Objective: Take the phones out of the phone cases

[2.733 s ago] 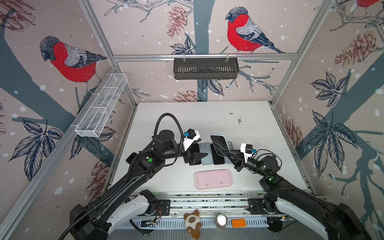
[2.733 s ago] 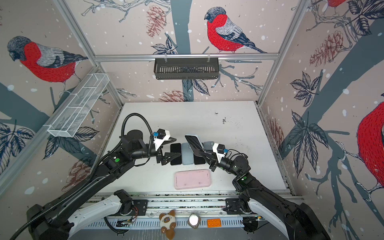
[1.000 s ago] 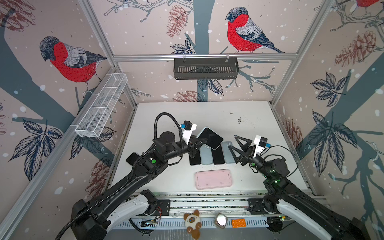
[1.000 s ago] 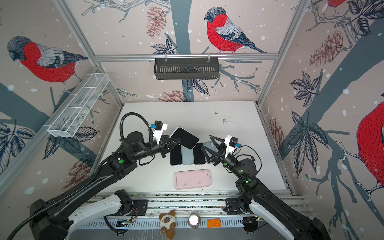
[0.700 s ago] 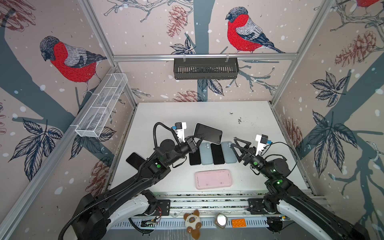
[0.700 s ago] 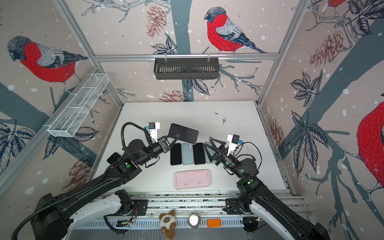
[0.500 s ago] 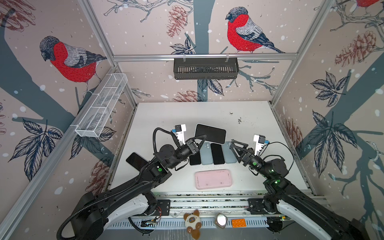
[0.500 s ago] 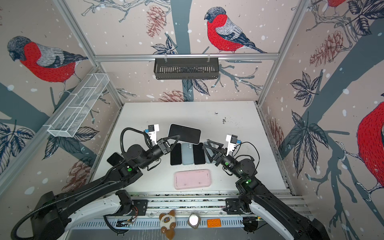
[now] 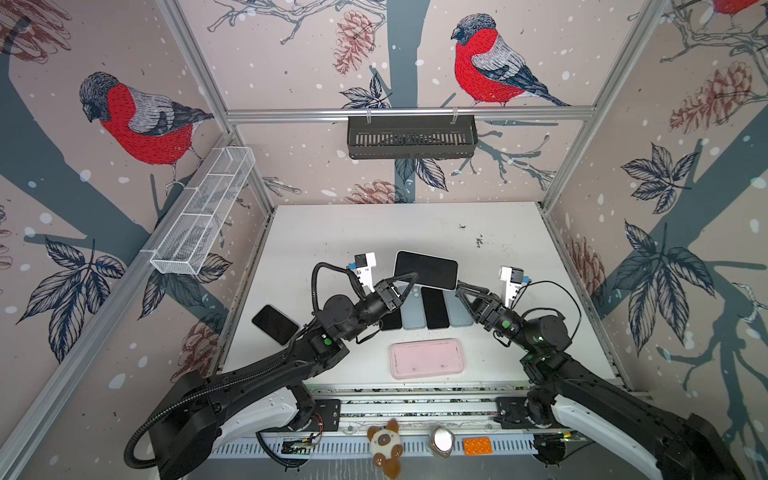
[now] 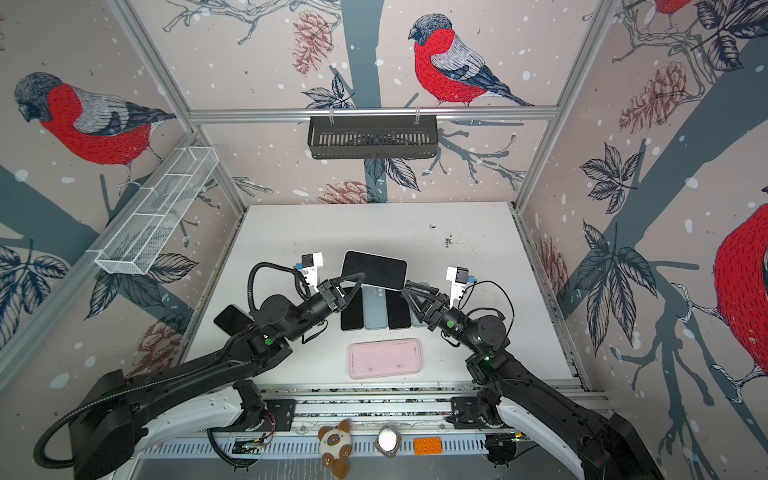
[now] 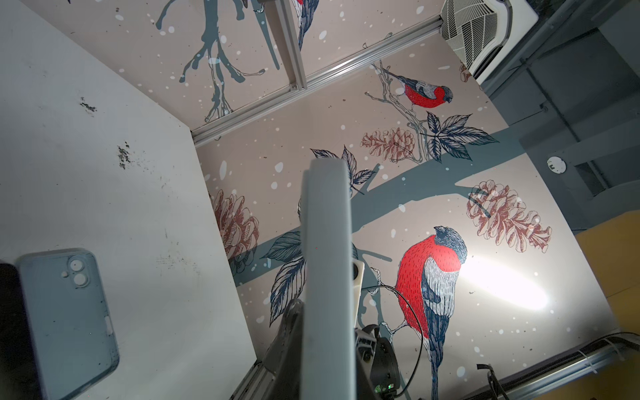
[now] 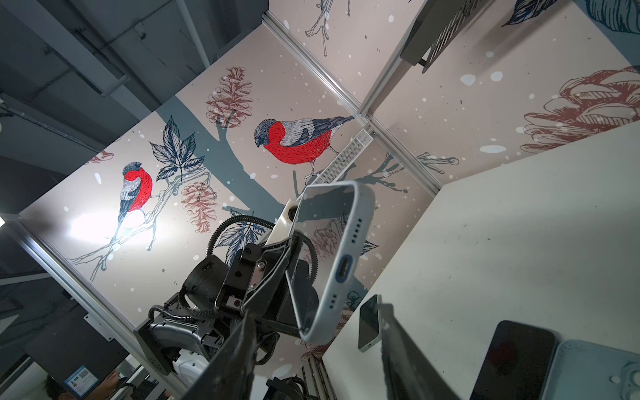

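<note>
- The cased phone (image 9: 426, 269) is clamped aloft at one end by the left gripper (image 9: 409, 279).
- The right gripper (image 9: 460, 289) is held agape beside its other end.

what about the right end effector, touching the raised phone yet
Apart. The right wrist view shows the right end effector astride the phone, a gap beside each finger.
</note>
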Robot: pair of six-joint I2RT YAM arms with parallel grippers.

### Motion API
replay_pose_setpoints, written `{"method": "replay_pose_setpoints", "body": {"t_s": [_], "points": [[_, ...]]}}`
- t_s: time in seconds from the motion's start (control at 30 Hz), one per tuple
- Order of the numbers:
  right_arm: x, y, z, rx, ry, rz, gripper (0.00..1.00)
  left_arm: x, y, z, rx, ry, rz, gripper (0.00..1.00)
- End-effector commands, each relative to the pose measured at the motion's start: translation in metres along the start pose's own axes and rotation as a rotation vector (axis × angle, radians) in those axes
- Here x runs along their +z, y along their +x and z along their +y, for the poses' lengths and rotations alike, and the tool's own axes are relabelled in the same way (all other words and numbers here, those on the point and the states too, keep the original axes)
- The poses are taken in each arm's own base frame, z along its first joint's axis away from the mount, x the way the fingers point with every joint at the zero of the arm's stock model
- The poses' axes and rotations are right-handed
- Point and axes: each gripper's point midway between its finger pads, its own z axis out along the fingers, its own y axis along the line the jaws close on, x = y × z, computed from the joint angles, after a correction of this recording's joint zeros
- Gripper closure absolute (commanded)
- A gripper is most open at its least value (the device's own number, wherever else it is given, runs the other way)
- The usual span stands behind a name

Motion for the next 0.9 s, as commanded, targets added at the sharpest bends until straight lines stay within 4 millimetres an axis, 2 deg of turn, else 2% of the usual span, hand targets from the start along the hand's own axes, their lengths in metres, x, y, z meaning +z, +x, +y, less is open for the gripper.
{"method": "replay_pose_setpoints", "body": {"t_s": [0.0, 0.67, 0.87], "points": [[-0.0013, -0.0060, 0.0168, 0.002, -0.078, -0.024, 0.46, -0.0028, -0.0127, -0.0285, 0.003, 0.113, -0.060, 1.00], [0.0031, 0.0000, 0.0240, 0.051, -0.140, 0.003, 0.71, 0.0011, -0.0077, -0.0258, 0.018, 0.116, -0.053, 1.00], [0.0040, -0.0007, 0.0251, 0.052, -0.148, 0.003, 0.84, 0.0037, -0.0031, -0.0257, 0.021, 0.120, -0.036, 1.00]]}}
